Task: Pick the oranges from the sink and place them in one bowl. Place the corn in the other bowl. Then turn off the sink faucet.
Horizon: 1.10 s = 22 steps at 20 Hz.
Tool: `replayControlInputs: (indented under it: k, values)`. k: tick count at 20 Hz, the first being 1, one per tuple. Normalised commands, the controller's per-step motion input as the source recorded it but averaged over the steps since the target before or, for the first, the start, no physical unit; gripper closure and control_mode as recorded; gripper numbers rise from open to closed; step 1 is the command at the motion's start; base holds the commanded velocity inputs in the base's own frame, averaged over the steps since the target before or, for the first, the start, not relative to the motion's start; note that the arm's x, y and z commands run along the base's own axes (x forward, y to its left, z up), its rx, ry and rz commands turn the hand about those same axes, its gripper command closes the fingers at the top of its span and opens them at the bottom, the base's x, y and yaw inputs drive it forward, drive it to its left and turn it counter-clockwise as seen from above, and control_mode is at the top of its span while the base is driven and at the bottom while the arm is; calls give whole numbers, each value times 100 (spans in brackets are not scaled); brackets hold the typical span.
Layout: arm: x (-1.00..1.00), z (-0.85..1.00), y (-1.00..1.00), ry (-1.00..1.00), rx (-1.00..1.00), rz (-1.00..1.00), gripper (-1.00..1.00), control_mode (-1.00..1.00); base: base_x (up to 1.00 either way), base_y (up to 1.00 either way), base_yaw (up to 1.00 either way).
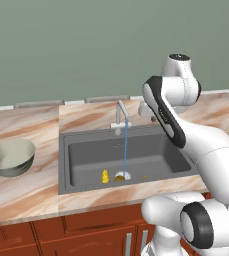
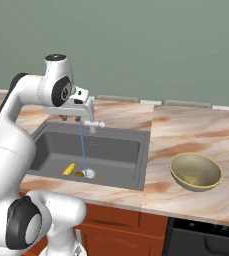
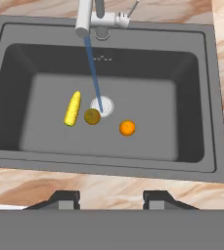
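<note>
1. Oranges: two lie on the floor of the sink [image 3: 15, 146], a bright orange [image 3: 127, 128] right of the drain [image 3: 102, 106] and a darker orange [image 3: 92, 116] touching the drain's edge.
2. One corn [image 3: 72, 108] cob lies just left of the darker orange.
3. Two bowls stand on the worktop [image 2: 186, 130]: the olive bowl [image 2: 196, 171] right of the sink, the pale bowl [image 1: 11, 157] left of it.
4. One faucet [image 3: 91, 19] at the sink's back edge pours a blue stream onto the drain.
5. The arm bends high over the sink's front edge, its gripper [image 3: 111, 197] pointing down, fingers [image 3: 64, 198] open and holding nothing.
</note>
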Motion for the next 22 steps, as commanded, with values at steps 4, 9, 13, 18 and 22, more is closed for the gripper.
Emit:
replayControlInputs:
  k: [4,9,13,18,22]
  values:
    - [-13,-1,0,0,0,0,-100,-100,0,0,0]
    - [-28,-5,0,4,0,0,-100,-100,0,0,0]
    - [-31,-10,0,5,0,0,-100,-100,0,0,0]
    - [-27,-17,0,6,0,0,-100,-100,0,0,0]
    - [-24,-27,0,1,0,1,-100,-100,0,0,0]
